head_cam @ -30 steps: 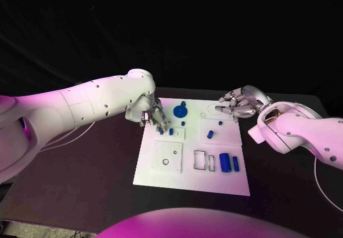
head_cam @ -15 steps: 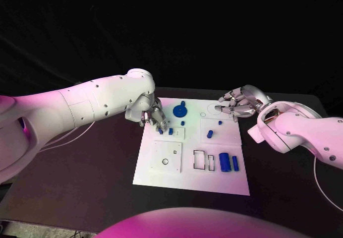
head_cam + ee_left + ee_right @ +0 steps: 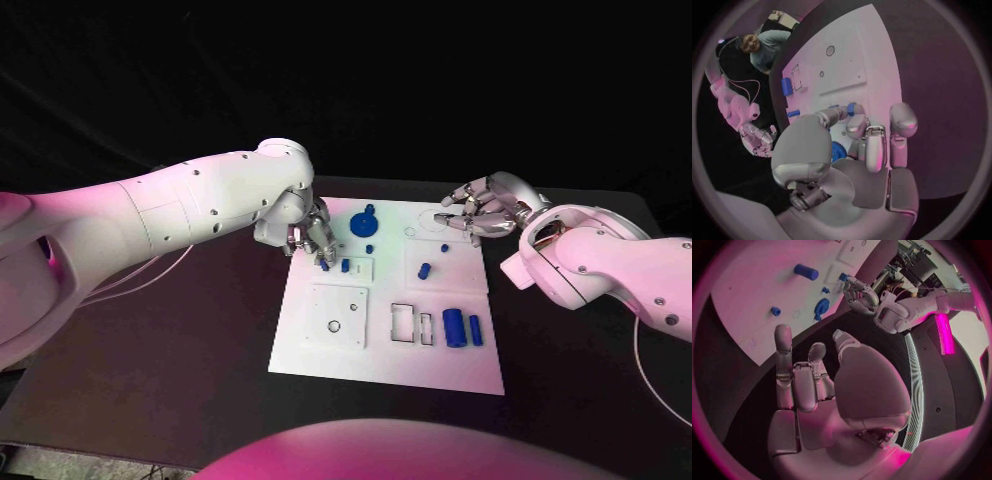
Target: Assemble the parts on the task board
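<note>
Left hand [image 3: 306, 237] over the far left edge of the task board [image 3: 346, 355], fingertips pinching a small blue part [image 3: 852, 108] just above the board beside a small square recess. Right hand [image 3: 483, 214] hovering past the board's far right corner, fingers loosely curled and apart, holding nothing. Round blue part [image 3: 364, 220] between the two hands; two blue cylinders [image 3: 462, 327] near the right edge.
</note>
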